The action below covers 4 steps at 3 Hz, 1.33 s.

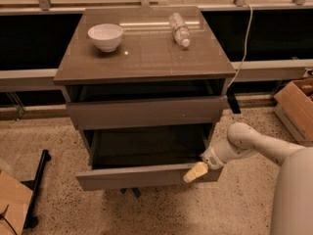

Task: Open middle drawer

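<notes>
Bench (146, 62): grey-brown cabinet with a glossy flat top, seen from above and in front, standing on a speckled floor (234, 209) against a dark low wall. White bowl (105, 36): upright, on the bench top towards its rear left. Clear plastic bottle (179, 29): lying on its side on the bench top towards its rear right, cap end pointing to the bench's front, well apart from the bowl. Upper drawer (146, 112): plain slab front just under the bench top, with a dark gap showing above it. Middle drawer (137, 176): the next front down on the bench, drawn well out, its slab front standing forward of the upper drawer and its dark, shallow interior open to view. Gripper (194, 173): pale yellowish tip, at the top edge of the middle drawer's front, near the right end of the bench; whether its grip is parted or closed cannot be told. Arm (254, 146): white, reaching in from the right of the bench. White cable (247, 38): hanging down behind the bench's right side. Cardboard box (296, 106): on the floor, right of the bench. Black stand (36, 190) and cardboard piece (12, 204): on the floor, left of the bench.
</notes>
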Available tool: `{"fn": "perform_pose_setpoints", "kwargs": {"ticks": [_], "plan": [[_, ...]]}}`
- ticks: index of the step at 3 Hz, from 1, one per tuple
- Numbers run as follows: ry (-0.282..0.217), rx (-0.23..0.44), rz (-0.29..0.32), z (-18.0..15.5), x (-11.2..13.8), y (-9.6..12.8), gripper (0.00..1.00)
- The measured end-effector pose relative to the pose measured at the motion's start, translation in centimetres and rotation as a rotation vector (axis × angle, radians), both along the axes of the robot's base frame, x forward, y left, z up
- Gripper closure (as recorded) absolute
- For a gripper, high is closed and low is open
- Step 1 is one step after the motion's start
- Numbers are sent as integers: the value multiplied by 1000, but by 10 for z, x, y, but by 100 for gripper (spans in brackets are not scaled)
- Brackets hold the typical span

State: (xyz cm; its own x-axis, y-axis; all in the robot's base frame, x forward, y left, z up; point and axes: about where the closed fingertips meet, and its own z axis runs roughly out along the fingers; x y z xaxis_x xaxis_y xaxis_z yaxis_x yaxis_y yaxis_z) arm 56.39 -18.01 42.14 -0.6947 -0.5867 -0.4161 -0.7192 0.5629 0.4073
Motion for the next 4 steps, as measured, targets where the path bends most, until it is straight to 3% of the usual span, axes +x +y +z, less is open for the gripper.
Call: {"fn": "perform_pose_setpoints", "kwargs": {"ticks": [1, 2, 3, 4], "plan": [[0, 0, 0, 0, 2, 0, 42], [76, 53, -18, 6, -46, -12, 45], [76, 53, -18, 6, -41, -12, 24], [155, 95, -56, 8, -95, -21, 0]]}}
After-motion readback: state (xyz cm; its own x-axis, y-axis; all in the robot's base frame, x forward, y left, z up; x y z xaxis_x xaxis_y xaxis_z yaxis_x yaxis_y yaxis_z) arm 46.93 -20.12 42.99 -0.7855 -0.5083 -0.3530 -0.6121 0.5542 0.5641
